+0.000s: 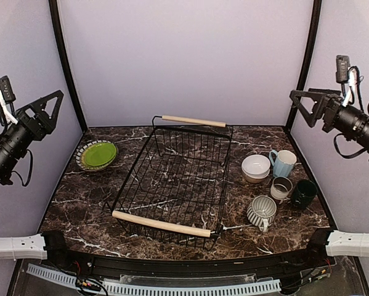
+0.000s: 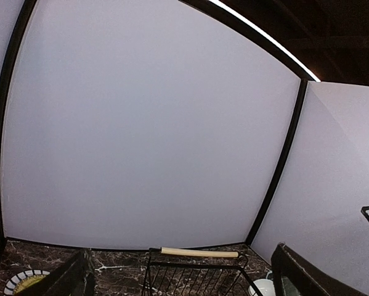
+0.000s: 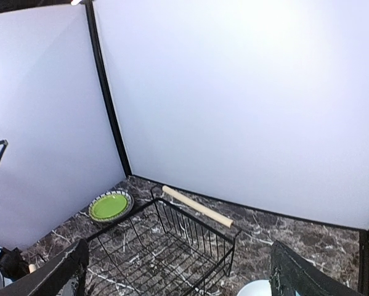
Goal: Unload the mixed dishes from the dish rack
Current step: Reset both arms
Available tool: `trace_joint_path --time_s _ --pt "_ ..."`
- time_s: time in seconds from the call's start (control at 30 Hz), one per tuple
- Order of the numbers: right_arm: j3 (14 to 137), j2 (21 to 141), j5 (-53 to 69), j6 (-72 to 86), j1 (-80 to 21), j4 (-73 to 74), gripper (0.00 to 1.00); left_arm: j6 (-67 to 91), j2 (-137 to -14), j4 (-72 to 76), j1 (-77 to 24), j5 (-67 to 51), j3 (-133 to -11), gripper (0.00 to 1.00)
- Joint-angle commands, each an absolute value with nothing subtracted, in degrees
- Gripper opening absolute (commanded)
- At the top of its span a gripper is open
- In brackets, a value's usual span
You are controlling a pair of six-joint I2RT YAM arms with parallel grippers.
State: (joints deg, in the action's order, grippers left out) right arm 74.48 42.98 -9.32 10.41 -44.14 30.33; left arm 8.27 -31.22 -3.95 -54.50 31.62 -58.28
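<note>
The black wire dish rack (image 1: 172,179) with two wooden rod handles stands empty in the middle of the table. A green plate tops a small stack of plates (image 1: 98,155) to its left. To its right stand a white bowl (image 1: 256,166), a light-blue mug (image 1: 283,163), a small white-brown cup (image 1: 281,188), a dark mug (image 1: 304,193) and a grey-striped mug (image 1: 262,211). My left gripper (image 1: 53,113) is open and empty, raised high at the left wall. My right gripper (image 1: 299,109) is open and empty, raised high at the right wall.
The left wrist view shows the rack's far handle (image 2: 199,252) and a plate rim (image 2: 24,282). The right wrist view shows the rack (image 3: 166,246), the plates (image 3: 110,206) and the bowl's rim (image 3: 258,288). Lilac walls with black corner posts enclose the marble table (image 1: 79,203).
</note>
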Motion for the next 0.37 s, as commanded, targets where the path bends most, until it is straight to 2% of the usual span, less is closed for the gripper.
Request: trace_joint_path --time_s 0.0,0.33 --pt "75.8 41.0 -6.2 5.8 -44.4 22.0 0.99 6.8 -30.3 -6.3 -54.3 33.6 -60.4 0.99" --pt "73.6 39.2 -9.5 5.1 -44.3 19.2 0.99 5.9 -29.4 -6.5 -54.2 34.5 -61.2 0.99"
